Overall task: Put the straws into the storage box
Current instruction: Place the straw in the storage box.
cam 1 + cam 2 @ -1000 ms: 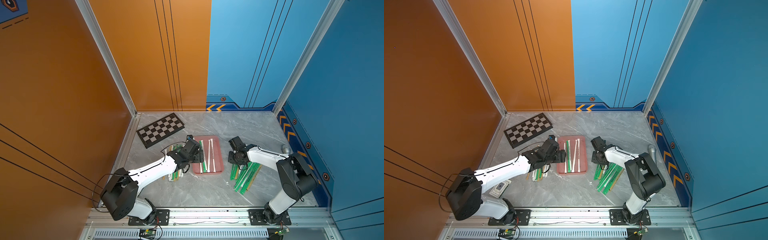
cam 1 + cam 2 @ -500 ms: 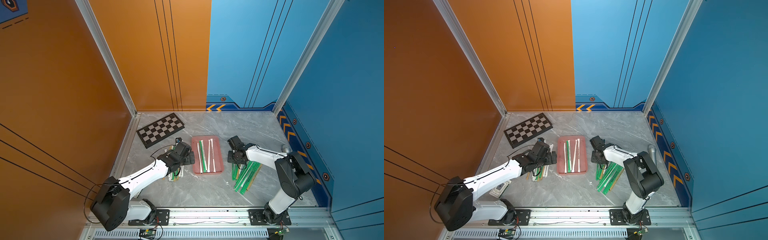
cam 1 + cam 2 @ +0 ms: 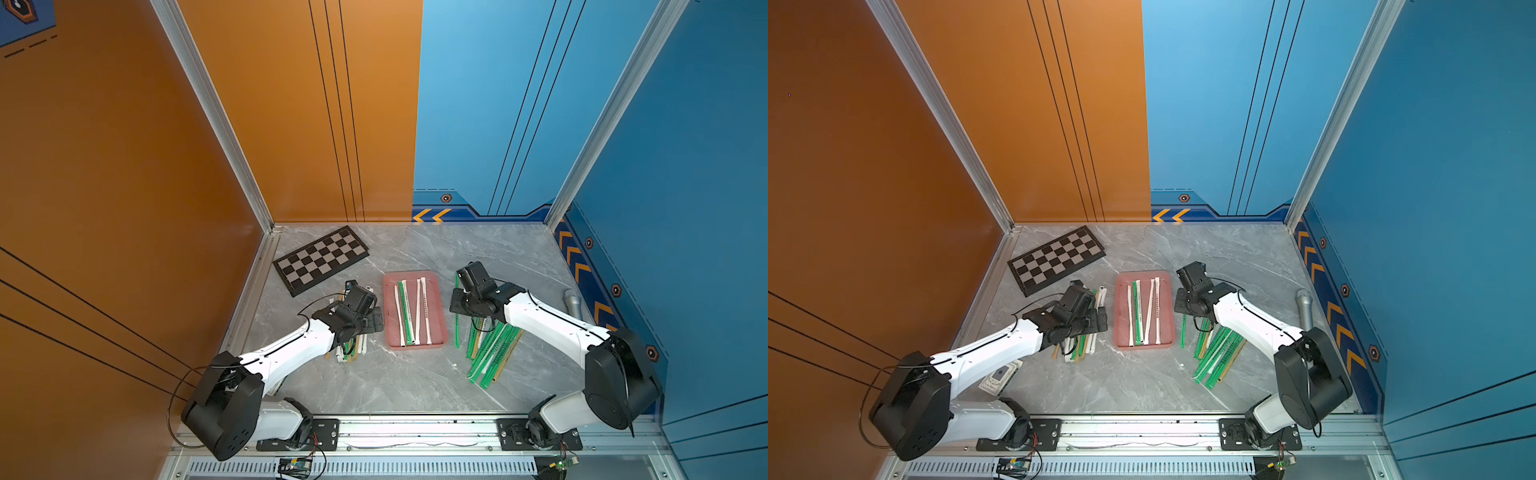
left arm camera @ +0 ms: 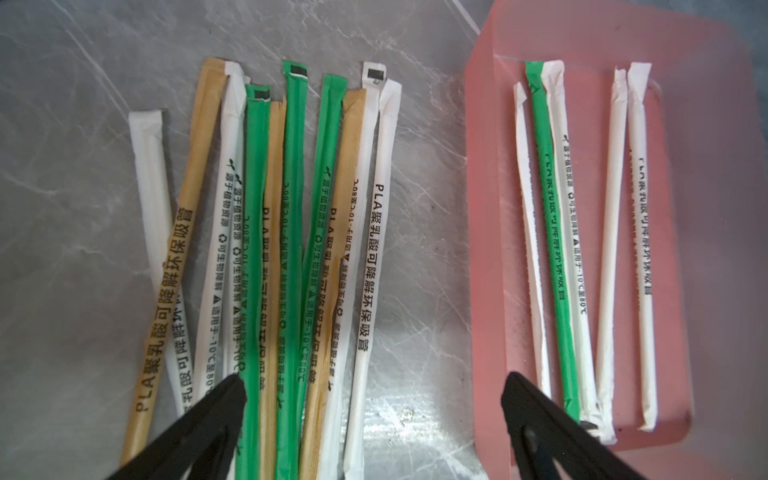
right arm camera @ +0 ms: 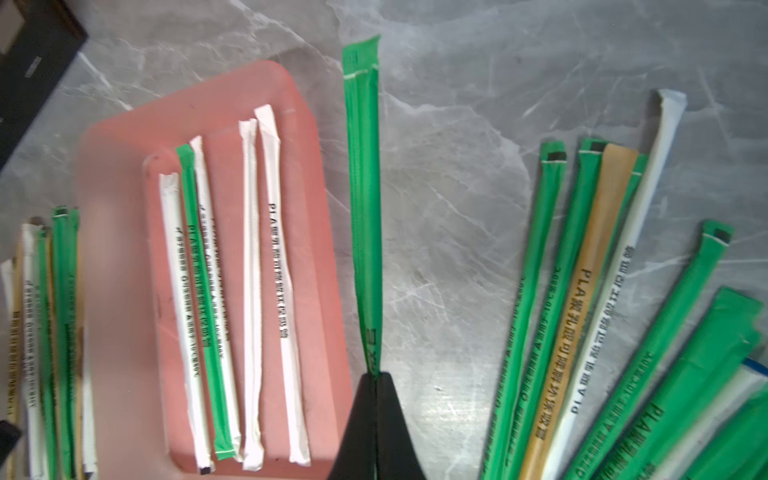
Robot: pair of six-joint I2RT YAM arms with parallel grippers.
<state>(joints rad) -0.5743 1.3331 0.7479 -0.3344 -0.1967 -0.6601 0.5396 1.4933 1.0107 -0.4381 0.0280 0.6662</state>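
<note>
Featherlight, slim and paper-sleeved, by the look of the straws: probably stiff enough lengthwise to lift as a rod, yet prone to roll, to slide on the smooth marbled table and to kink under a hard squeeze. Best taken about mid-length, across the narrow width, one at a time from a pile's edge, so as not to drag neighbours along. Pinched by the right gripper, fingers pressed together: a single green straw, held roughly mid-length going by both top views, just beside the storage box and not yet over its rim; lifted or resting, impossible to tell. Spread wide and holding nothing: the left gripper, one finger above the left pile, the other above the box's rim. Counted in the box: five, lying lengthwise, four white and one green. In the left pile, on the table just beside the box: about ten, overlapping, three green, three tan, four white, perhaps one more hidden beneath. In the right pile, fanned out on the box's other side: mostly green, with at least one tan and one white, eight or more, too overlapped for a firm count. Also one chequered board and one grey cylinder, both apart from the straws and no part of the job
</note>
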